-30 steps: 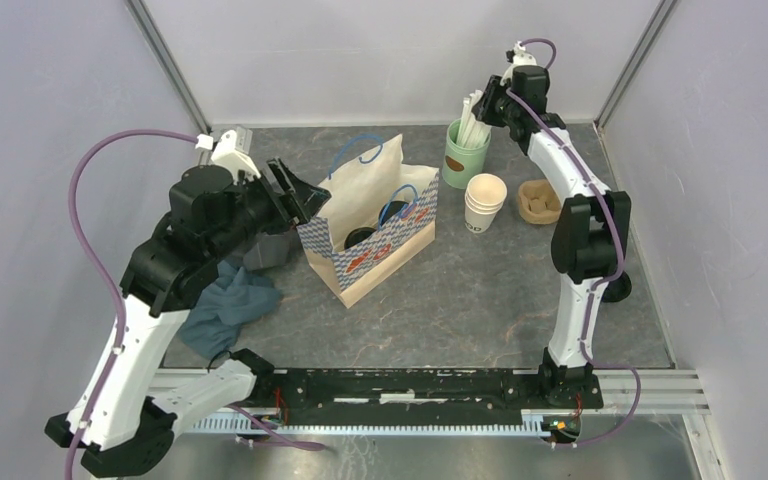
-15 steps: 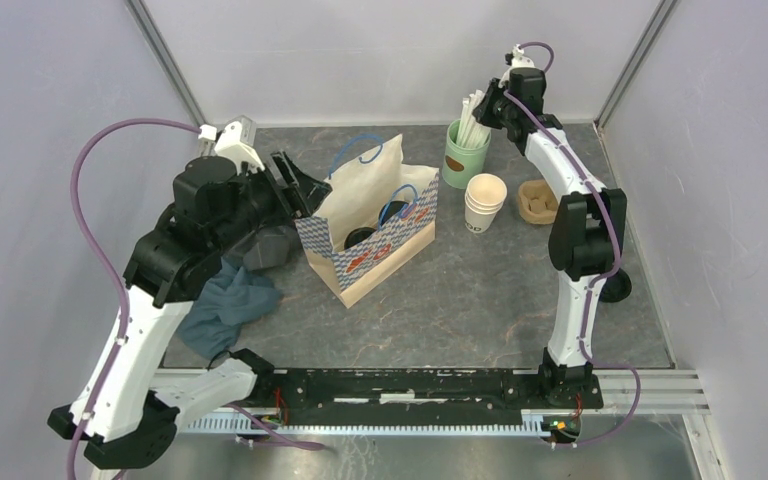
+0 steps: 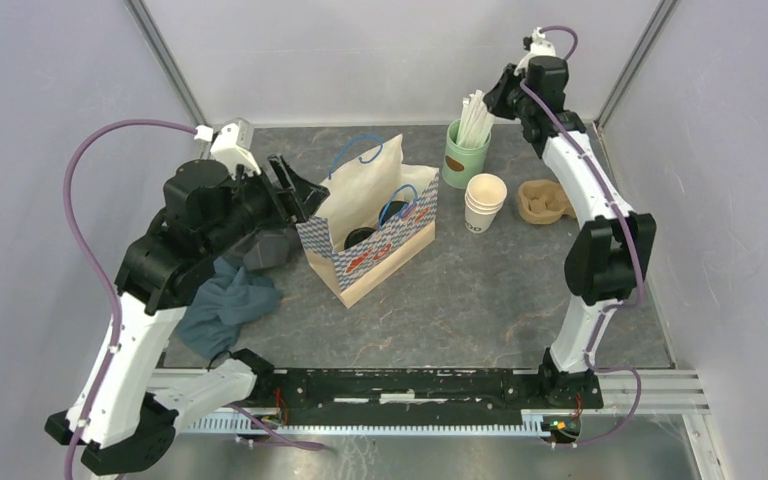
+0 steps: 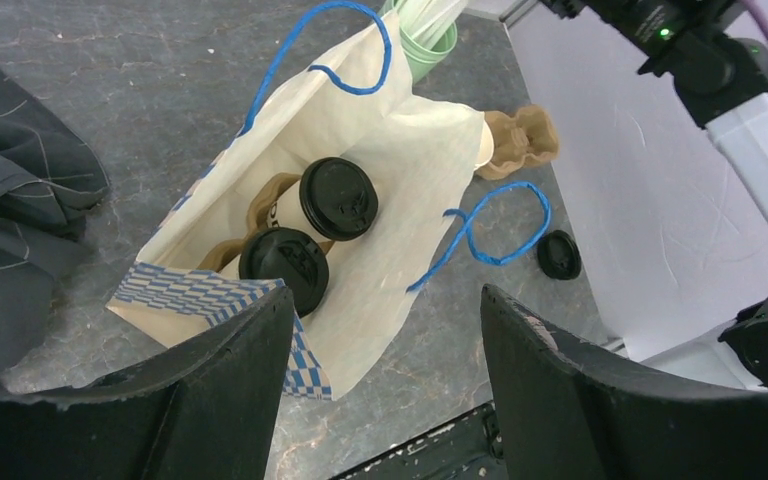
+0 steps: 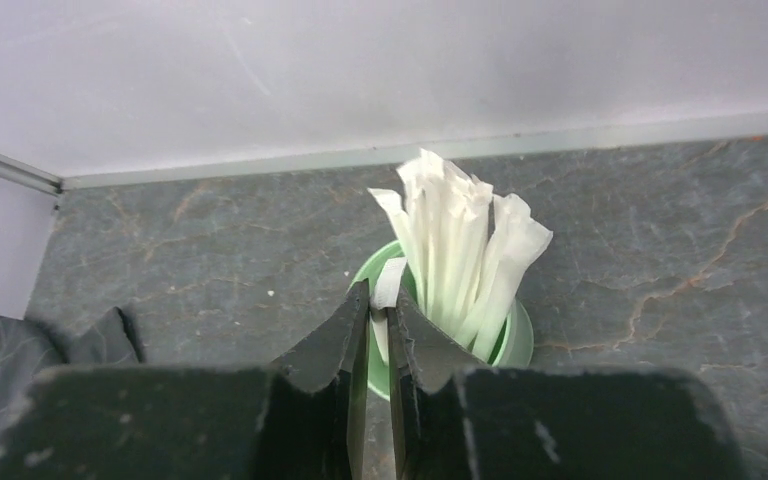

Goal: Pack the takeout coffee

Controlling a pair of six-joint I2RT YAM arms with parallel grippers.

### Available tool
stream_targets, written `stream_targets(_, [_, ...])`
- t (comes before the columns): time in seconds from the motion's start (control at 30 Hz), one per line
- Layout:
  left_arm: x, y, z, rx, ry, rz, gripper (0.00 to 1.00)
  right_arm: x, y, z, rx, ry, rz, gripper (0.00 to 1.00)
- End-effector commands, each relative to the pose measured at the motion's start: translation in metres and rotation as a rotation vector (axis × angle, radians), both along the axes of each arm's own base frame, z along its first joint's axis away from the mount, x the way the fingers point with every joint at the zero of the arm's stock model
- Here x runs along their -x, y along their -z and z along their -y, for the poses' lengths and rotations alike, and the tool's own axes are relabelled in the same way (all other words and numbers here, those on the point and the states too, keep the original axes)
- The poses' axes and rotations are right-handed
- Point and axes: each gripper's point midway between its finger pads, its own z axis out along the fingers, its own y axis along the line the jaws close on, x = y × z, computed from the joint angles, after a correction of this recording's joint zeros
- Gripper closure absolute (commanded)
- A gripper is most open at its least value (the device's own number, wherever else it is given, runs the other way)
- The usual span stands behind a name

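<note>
Two takeout coffee cups with black lids (image 4: 338, 197) (image 4: 283, 265) stand in a brown carrier inside the open paper bag (image 4: 400, 150), whose handles are blue. From above, the lids (image 3: 360, 238) show in the bag (image 3: 380, 255) at the table's middle. My left gripper (image 3: 300, 195) hovers open at the bag's left edge, with nothing between its fingers (image 4: 385, 330). My right gripper (image 5: 380, 310) is shut on one white wrapped straw (image 5: 390, 285) over the green cup of straws (image 5: 515, 335). From above, it (image 3: 497, 103) sits high at the back right, above that cup (image 3: 465, 155).
A stack of white paper cups (image 3: 485, 203) and a brown pulp carrier (image 3: 540, 202) sit right of the bag. A loose black lid (image 4: 559, 254) lies on the table. A dark cloth (image 3: 225, 305) lies at the left. Walls close in on three sides.
My right gripper has closed on a straw and moved up and to the back right. The left arm has barely shifted.
</note>
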Motion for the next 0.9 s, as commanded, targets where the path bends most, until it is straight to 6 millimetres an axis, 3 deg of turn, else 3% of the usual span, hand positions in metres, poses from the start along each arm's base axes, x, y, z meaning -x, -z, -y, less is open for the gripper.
stream_targets(0.0, [0.021,-0.022,-0.006,0.007,0.054,0.079,0.25,0.028,-0.073,0.01,0.014,0.015,0.135,0.84])
stream_targets(0.1, [0.031,-0.027,-0.009,0.012,0.074,0.094,0.25,0.048,-0.102,0.012,0.01,0.009,0.186,0.84])
stream_targets(0.27, [0.045,-0.035,-0.014,0.035,0.084,0.124,0.25,0.099,-0.171,0.008,-0.078,-0.023,0.299,0.85])
stream_targets(0.4, [0.055,-0.04,-0.016,0.06,0.098,0.14,0.25,0.155,-0.214,-0.018,-0.287,-0.14,0.382,0.88])
stream_targets(0.57, [0.065,-0.043,-0.017,0.09,0.11,0.151,0.25,0.208,-0.226,-0.072,-0.406,-0.27,0.388,0.89])
stream_targets(0.67, [0.072,-0.044,-0.02,0.111,0.112,0.155,0.25,0.231,-0.219,-0.107,-0.423,-0.328,0.372,0.89])
stream_targets(0.87, [0.082,-0.047,-0.024,0.151,0.109,0.16,0.25,0.241,-0.185,-0.152,-0.432,-0.348,0.341,0.9])
